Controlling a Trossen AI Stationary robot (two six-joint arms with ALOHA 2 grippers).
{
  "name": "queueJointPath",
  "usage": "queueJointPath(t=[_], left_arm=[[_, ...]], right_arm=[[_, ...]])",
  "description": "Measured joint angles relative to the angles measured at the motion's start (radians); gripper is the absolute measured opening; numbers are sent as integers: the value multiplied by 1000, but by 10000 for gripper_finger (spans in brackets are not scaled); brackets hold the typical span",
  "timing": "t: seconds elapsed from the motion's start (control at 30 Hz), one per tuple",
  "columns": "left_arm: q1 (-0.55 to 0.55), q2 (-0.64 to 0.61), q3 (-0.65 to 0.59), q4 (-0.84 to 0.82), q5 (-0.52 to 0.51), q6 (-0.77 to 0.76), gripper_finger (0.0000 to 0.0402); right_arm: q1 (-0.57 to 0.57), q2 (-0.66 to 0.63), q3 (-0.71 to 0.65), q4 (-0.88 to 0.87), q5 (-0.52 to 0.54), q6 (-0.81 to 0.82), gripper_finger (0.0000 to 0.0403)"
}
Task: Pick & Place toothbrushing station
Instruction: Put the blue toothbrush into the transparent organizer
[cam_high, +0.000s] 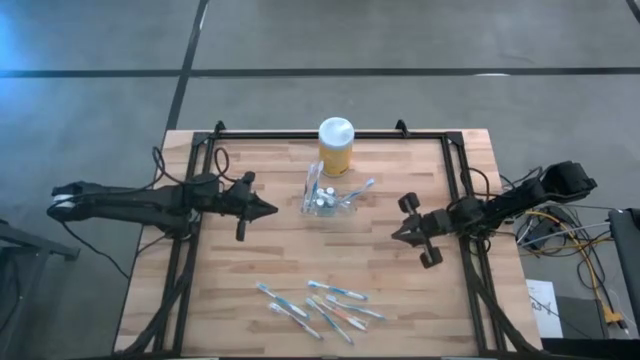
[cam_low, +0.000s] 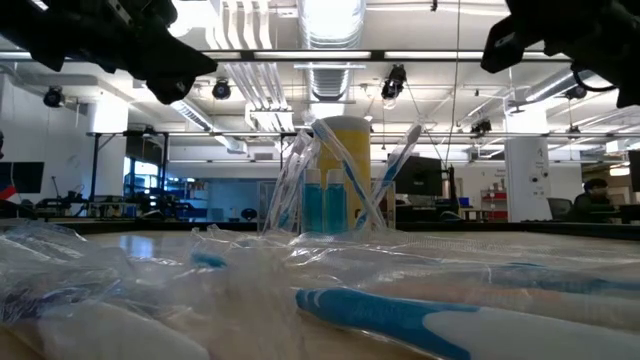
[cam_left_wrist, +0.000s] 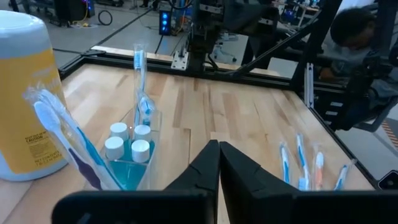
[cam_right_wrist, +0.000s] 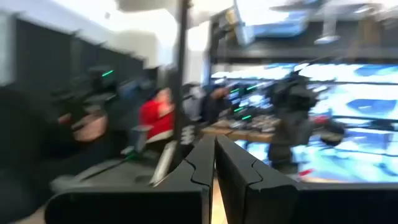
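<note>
The toothbrushing station (cam_high: 325, 197) is a small see-through holder standing on its base at the table's middle, toward the far side. Several toothbrushes lean in it, and white-capped tubes (cam_left_wrist: 127, 142) stand inside. My left gripper (cam_high: 272, 210) hovers to its left, shut and empty, pointing at it. My right gripper (cam_high: 395, 233) hovers to its right, a little nearer the front, also shut and empty. In the left wrist view the station (cam_left_wrist: 134, 155) sits just beyond my shut fingertips (cam_left_wrist: 219, 149). The right wrist view looks into the room past shut fingers (cam_right_wrist: 214, 146).
A taller yellow jar (cam_high: 335, 147) with a white lid stands right behind the station. Several loose wrapped toothbrushes (cam_high: 320, 305) lie near the table's front edge. A black frame (cam_high: 455, 160) runs along the table's far, left and right sides.
</note>
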Motion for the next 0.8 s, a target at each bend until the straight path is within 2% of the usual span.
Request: queueJointPath(t=[0.27,0.33,0.5,0.57,0.7,0.77,0.8], left_arm=[[0,2,-22,-1,0,0,13],[0,2,-28,1,0,0,14],[0,2,-31,1,0,0,11],[0,2,-31,1,0,0,10],[0,1,-31,1,0,0,12],[0,1,-31,1,0,0,12],[0,1,-31,1,0,3,11]], right_arm=[[1,0,7,-79,-503,-4,12],[1,0,10,-79,-544,-4,12],[0,6,10,-81,-540,-4,12],[1,6,10,-83,-444,4,12],[0,6,9,-146,-19,60,12],[0,6,9,-187,128,79,12],[0,7,9,-207,163,80,12]])
